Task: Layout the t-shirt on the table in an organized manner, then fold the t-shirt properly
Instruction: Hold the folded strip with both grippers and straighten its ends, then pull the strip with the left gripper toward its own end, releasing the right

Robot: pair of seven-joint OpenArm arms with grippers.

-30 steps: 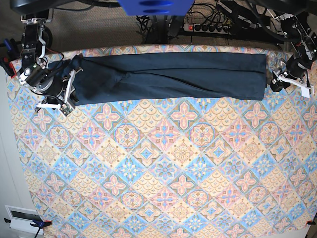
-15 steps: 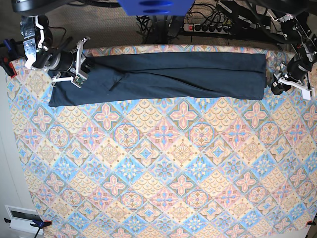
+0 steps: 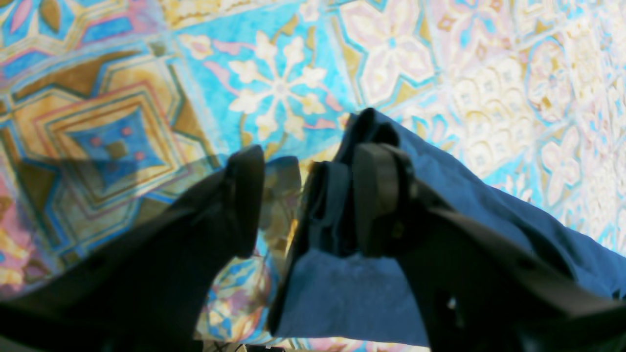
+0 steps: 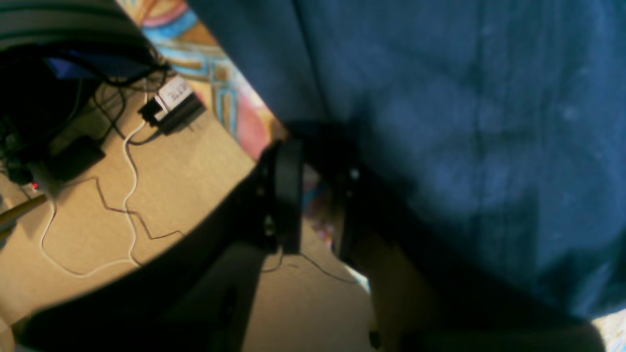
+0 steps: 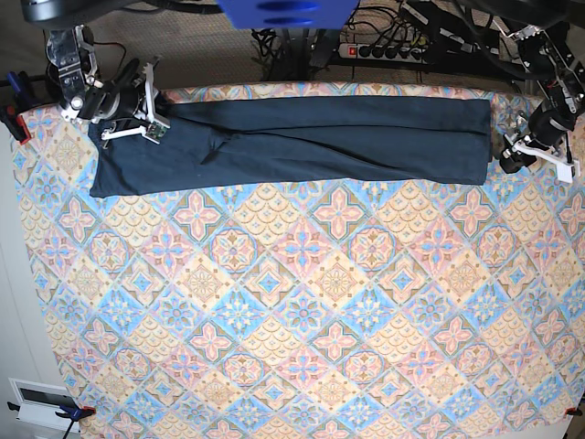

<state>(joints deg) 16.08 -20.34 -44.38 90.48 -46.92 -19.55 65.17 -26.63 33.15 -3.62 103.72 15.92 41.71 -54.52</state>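
Observation:
The navy t-shirt (image 5: pixel 311 137) lies folded into a long narrow strip across the back of the patterned table (image 5: pixel 302 302). My right gripper (image 5: pixel 151 114) is at the strip's upper left corner by the table's back edge. In the right wrist view the t-shirt (image 4: pixel 464 122) drapes over one finger of that gripper (image 4: pixel 320 161); a narrow gap shows between the fingers, and the tips are lost in shadow. My left gripper (image 5: pixel 505 157) is at the strip's right end. Its jaws (image 3: pixel 310 156) stand apart with a folded corner of the t-shirt (image 3: pixel 352 293) between them, against one finger only.
A power strip (image 5: pixel 384 50) and cables lie on the floor behind the table, with more cables (image 4: pixel 127 195) seen past its back edge. A blue housing (image 5: pixel 283 11) overhangs the top centre. A white box (image 5: pixel 41 401) sits off the front left corner.
My right gripper has moved from the strip's lower left end up to its upper left corner near the back edge. The left gripper has barely shifted.

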